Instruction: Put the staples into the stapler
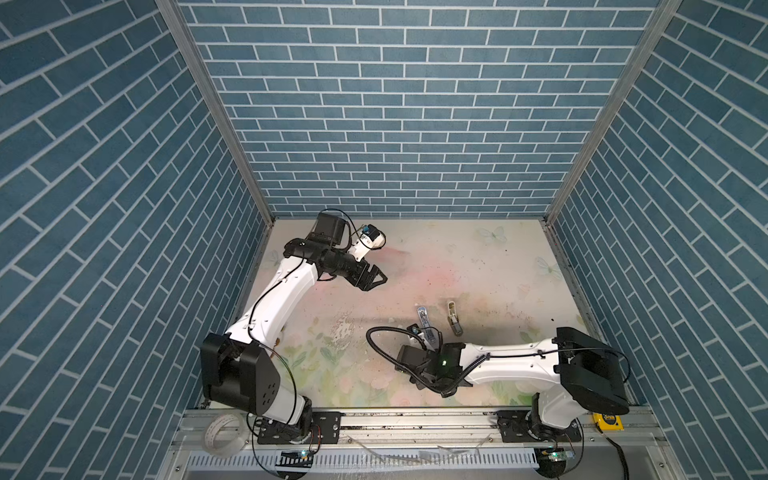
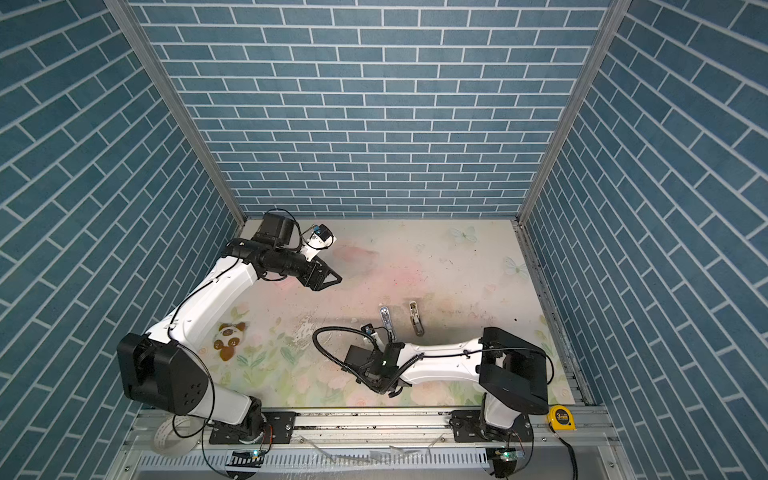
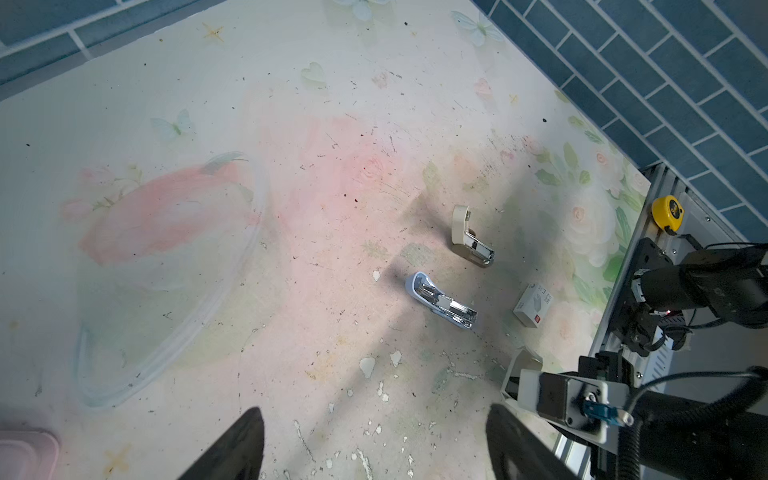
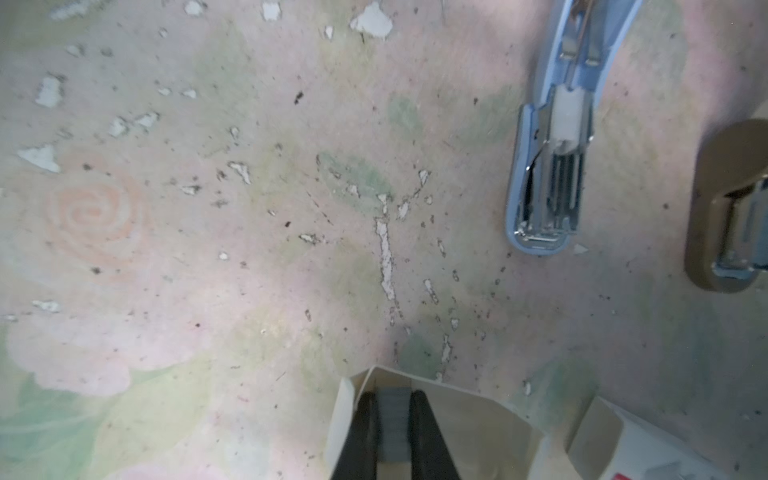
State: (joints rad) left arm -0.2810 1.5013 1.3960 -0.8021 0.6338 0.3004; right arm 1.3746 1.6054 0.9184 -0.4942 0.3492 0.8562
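I see the staples (image 4: 394, 432), a grey strip, in the white tray (image 4: 478, 415) at the table's (image 4: 208, 249) front-centre, near the blue stapler (image 4: 548, 174), which lies opened up. Right gripper (image 4: 392, 397) is narrow, with fingers on both sides of the strip. It looks pinched, but the view is blurry. Beige stapler (image 4: 725, 208) is just beside the blue one. Left gripper (image 3: 374, 409) is spread wide and empty, well apart.

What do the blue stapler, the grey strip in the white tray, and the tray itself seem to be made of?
Blue stapler: probably a plastic shell, smooth and matt, around a shiny metal channel that glints.
Grey strip: likely metal, dull grey, faintly ribbed, though blurred.
White tray: apparently thin cardboard, matt, with folded flaps.
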